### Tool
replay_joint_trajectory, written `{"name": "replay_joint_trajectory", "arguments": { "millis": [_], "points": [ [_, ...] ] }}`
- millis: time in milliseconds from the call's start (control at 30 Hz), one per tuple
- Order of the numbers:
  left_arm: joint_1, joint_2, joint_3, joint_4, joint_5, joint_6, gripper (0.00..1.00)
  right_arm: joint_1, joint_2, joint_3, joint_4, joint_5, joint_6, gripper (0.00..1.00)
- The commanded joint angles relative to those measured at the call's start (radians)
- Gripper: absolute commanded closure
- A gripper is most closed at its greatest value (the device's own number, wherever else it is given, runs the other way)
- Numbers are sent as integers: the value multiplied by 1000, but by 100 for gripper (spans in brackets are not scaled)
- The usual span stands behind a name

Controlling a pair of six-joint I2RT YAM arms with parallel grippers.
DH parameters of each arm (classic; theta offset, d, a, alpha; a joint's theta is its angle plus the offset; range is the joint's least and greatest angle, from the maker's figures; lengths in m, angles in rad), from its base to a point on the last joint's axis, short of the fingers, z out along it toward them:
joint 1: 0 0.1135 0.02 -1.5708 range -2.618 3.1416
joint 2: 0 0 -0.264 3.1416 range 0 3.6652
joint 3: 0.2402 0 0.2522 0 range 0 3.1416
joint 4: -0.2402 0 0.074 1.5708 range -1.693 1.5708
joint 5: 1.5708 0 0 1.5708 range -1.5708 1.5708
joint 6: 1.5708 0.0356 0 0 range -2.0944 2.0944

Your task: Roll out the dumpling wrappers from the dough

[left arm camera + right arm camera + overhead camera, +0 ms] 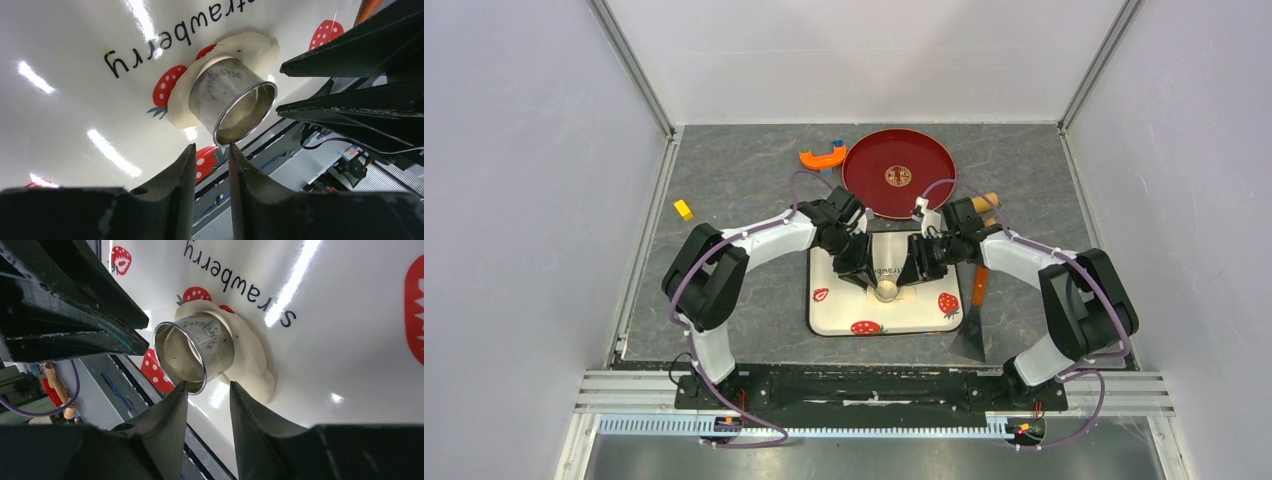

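Observation:
A flattened pale sheet of dough [260, 47] lies on the white strawberry mat [924, 320], over a printed strawberry pair. A metal ring cutter [225, 90] stands on it, open end up; it also shows in the top view [886, 291] and in the right wrist view [210, 335], with the dough [250, 365] spread round it. My left gripper [211, 146] is at the cutter's rim, its jaws a narrow gap apart, one fingertip touching the rim. My right gripper [208, 384] is at the opposite side, jaws apart, one fingertip at the rim. Neither clamps anything.
A red round tray [864, 150] sits behind the mat. A tan wooden roller [989, 200] lies at the tray's right, an orange tool [822, 158] at its left. A scraper with an orange handle [976, 310] lies right of the mat. A yellow block [683, 209] sits far left.

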State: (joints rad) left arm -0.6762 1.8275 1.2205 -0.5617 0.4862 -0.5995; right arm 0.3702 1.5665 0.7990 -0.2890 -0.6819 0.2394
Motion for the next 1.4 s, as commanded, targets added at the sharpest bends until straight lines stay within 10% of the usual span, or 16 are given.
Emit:
{"name": "replay_joint_trajectory", "arguments": {
  "millis": [0, 900, 1367],
  "points": [
    [-13, 18, 25, 19, 5, -28, 66, 1, 20, 3, 42, -31, 8, 63],
    [-23, 126, 47, -5, -44, -1, 91, 3, 130, -11, 12, 15, -49, 100],
    [-25, 190, 15, -18, -84, -6, 98, 18, 185, -15, -44, 122, -116, 100]
  ]
}}
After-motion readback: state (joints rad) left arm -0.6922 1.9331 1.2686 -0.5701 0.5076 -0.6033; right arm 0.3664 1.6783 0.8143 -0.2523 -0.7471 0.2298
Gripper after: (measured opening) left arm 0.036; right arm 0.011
